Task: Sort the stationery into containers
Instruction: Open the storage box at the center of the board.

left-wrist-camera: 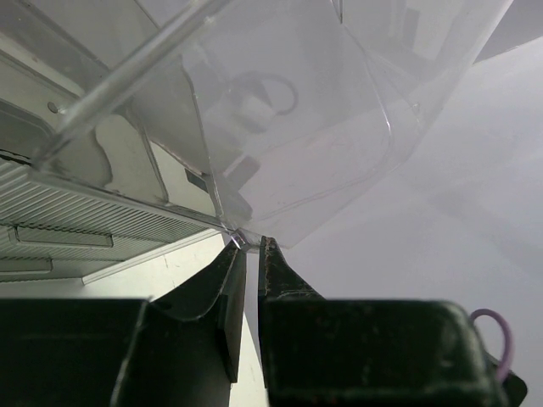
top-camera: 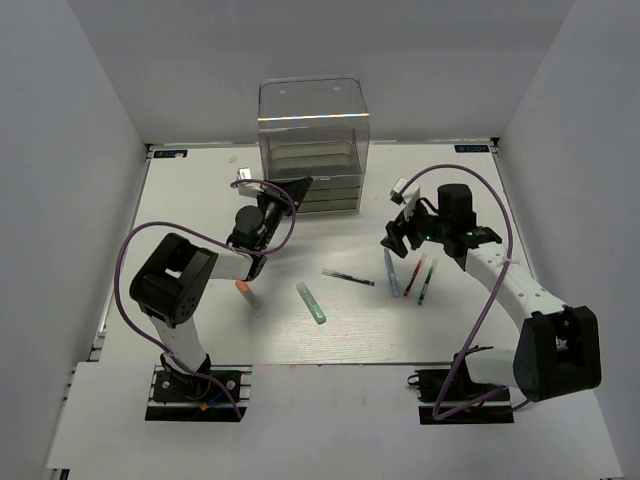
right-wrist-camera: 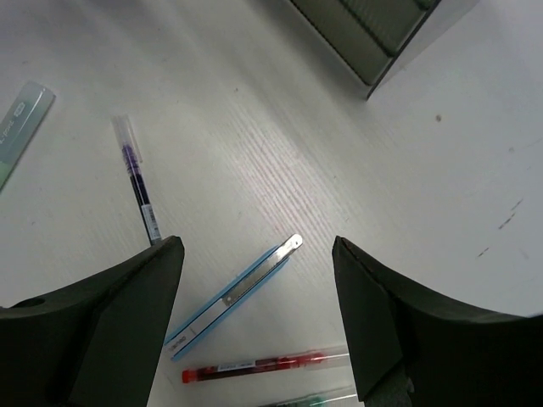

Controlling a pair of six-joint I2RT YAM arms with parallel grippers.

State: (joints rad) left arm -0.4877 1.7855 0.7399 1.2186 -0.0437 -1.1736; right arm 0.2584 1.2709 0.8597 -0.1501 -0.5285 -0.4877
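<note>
Beneath right pincer (right-wrist-camera: 256,246), blue utility knife diagonal, metal end toward drawer unit (right-wrist-camera: 373,34)

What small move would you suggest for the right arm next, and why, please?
Probably lower the right gripper onto the blue utility knife: its jaws stand open and empty just above it, the knife lies free on the table, and the left gripper appears to pinch the clear drawer.
</note>
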